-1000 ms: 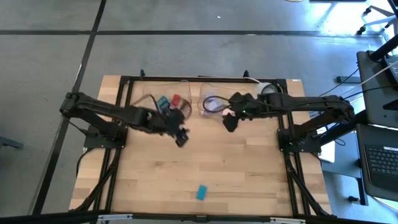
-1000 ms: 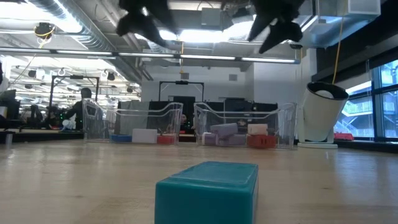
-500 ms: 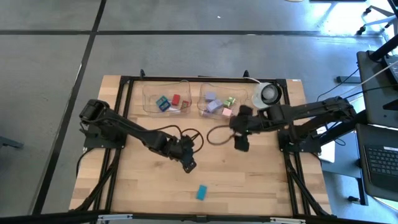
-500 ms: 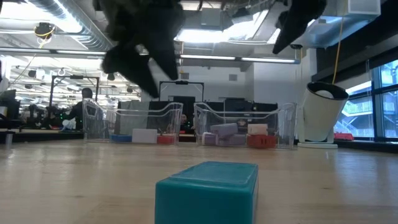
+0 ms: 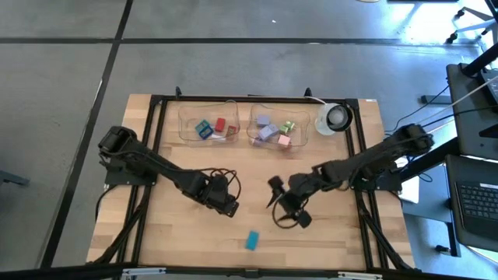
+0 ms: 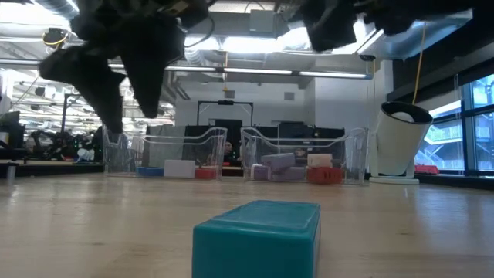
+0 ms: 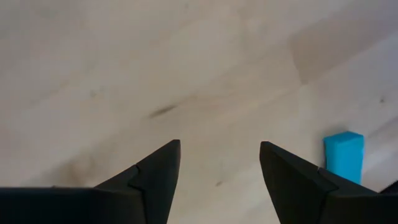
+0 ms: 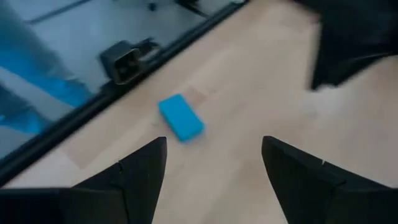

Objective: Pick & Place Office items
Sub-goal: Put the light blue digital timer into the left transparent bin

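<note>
While both arms hang over the pale wooden bench [image 5: 327,249] in the high view, the small teal rectangular block [image 5: 252,240] lies alone near its front edge; left gripper [image 5: 227,205] and right gripper [image 5: 282,208] flank it from behind. Two clear plastic trays [image 5: 207,127] at the back hold more coloured pieces. Low view: teal block up close, open-plan office with ceiling lights behind. Left wrist view: fingers [image 7: 155,174] spread wide, empty, block off to one side. Right wrist view: fingers [image 8: 142,167] wide, empty, block ahead on bare wood.
</note>
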